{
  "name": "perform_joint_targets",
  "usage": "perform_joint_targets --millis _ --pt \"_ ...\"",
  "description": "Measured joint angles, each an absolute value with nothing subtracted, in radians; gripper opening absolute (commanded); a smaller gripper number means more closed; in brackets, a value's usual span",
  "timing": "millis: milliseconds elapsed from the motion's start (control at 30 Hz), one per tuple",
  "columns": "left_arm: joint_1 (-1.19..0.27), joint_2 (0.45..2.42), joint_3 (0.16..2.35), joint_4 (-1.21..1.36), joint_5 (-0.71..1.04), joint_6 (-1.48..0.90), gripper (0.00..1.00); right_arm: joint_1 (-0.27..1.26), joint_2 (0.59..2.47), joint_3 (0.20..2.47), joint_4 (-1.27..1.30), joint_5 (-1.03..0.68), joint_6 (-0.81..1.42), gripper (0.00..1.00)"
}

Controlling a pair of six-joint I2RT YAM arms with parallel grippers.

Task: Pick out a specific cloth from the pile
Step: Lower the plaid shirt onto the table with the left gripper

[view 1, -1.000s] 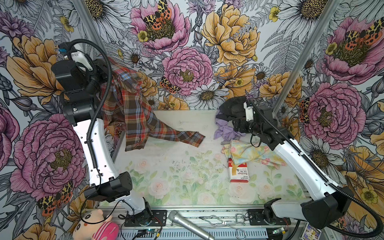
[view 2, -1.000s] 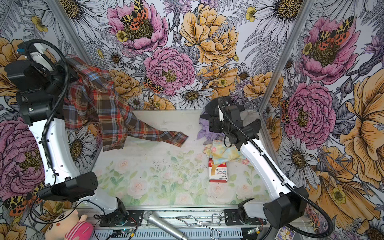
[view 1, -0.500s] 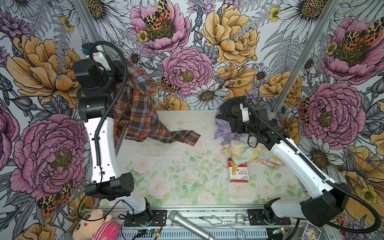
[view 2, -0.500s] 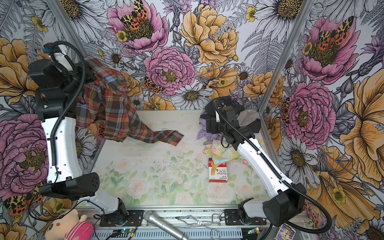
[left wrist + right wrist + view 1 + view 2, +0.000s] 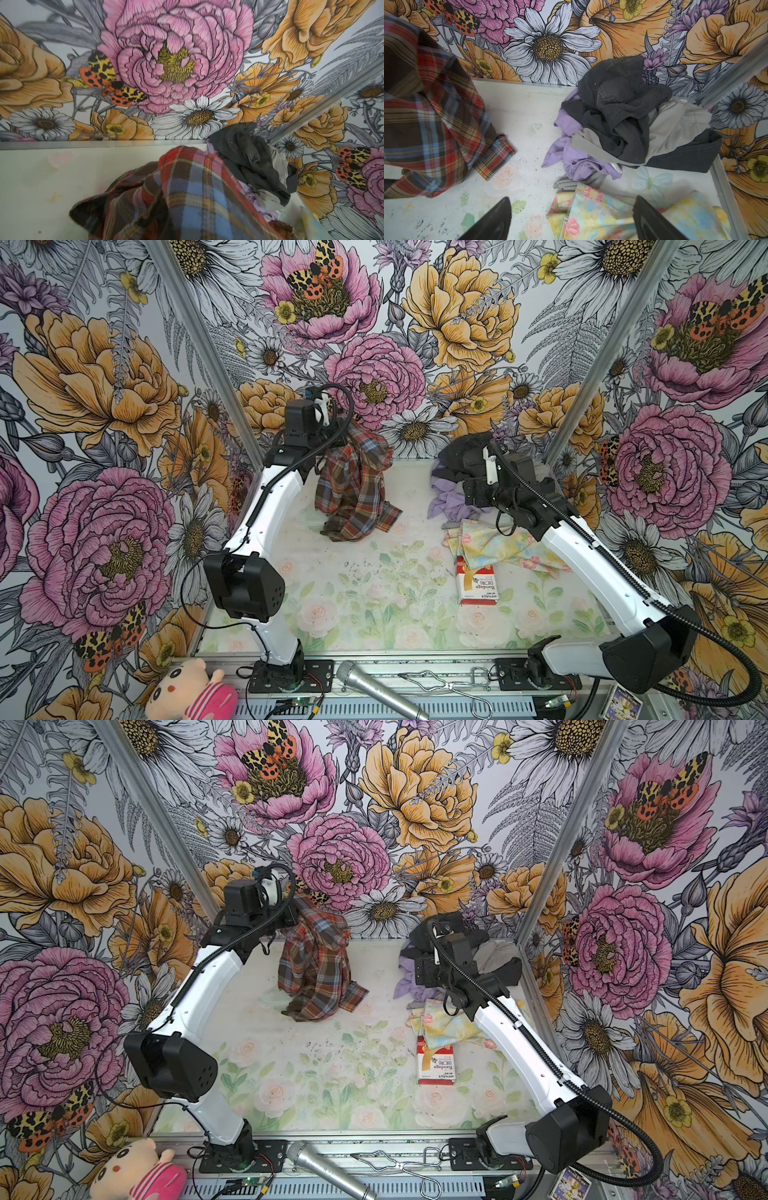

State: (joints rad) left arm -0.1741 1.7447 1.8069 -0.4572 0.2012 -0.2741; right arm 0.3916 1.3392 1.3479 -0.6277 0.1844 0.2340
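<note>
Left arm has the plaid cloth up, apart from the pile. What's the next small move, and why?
Probably lower the left gripper slightly and open it. The plaid cloth hangs from it with its lower end already bunched on the table, clear of the pile, so releasing should leave it separate.

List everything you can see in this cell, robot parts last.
plaid cloth: one, brown, red-orange, blue and white, back left of the table, top lifted, lower end on the table
pile: one heap, dark grey, light grey and lavender, back right corner
floral cloth: one, pale yellow, at the pile's front edge
bandage box: one, red and white, right of centre, one end under the floral cloth
table: one, pale floral print
microphone: one, silver, front rail
wire tongs: one, metal, front rail
plush doll: one, cream and pink, front left, off the table
left gripper: one, black, shut on the plaid cloth
right gripper: one, black, open above the floral cloth
</note>
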Motion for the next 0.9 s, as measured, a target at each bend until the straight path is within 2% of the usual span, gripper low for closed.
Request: perform_joint_targets --millis 267,567,900 --pt "-0.275 1.856 1.567 -0.332 0.172 -0.319 0.0 0.392 1.339 1.329 -0.627 0.191 0.234 0.92" --pt "-0.352 1.992 1.455 -0.286 0.151 -0.341 0.0 0.387 1.336 1.298 -0.624 0.191 0.235 0.92" --pt "-0.349 2.012 1.369 -0.254 0.118 -0.354 0.0 0.385 1.317 1.296 -0.614 0.187 0.242 0.92"
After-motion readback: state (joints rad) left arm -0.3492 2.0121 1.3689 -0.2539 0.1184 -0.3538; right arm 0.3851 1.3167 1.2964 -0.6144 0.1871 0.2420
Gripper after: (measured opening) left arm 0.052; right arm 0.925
